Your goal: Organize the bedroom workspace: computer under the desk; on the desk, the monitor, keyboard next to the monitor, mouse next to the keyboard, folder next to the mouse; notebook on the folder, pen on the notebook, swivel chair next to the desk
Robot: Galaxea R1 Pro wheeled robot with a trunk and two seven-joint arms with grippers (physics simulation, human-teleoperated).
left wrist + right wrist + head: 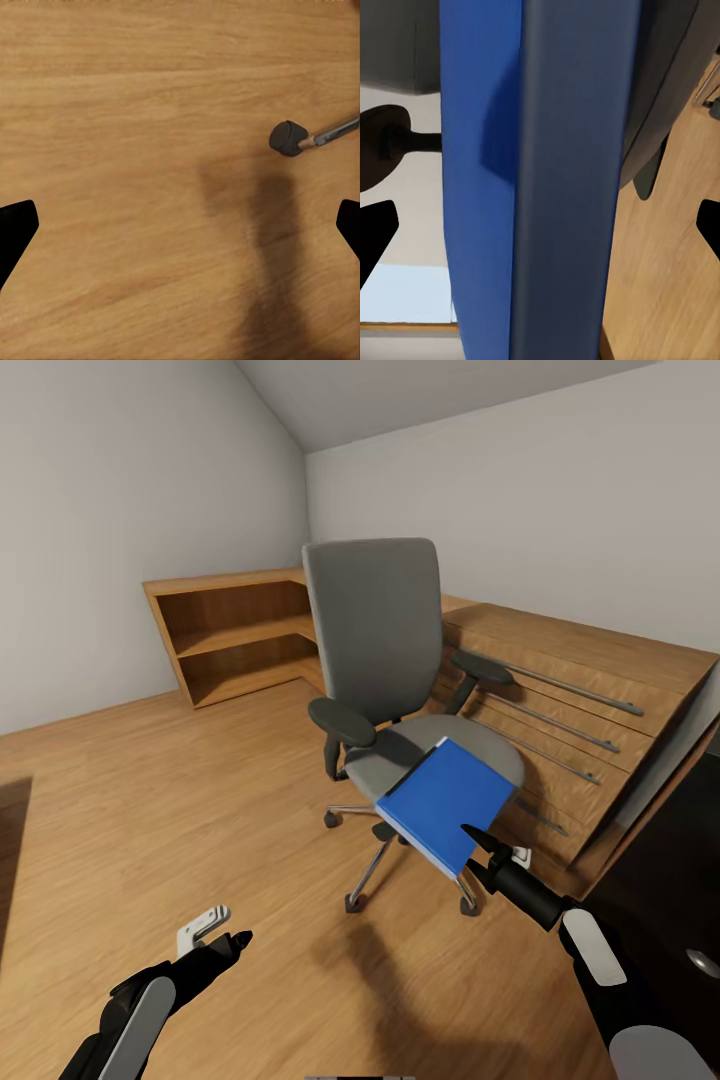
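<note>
Low over the plank floor (150, 800), the left gripper (225, 935) hangs with its fingers spread wide, holding nothing. Beyond it stands the swivel chair (375, 620), before a low wooden cabinet (590, 690). At the seat's front edge the folder (445, 800) tilts, the right gripper (480, 850) at its near corner; whether those fingers grip it I cannot tell.
</note>
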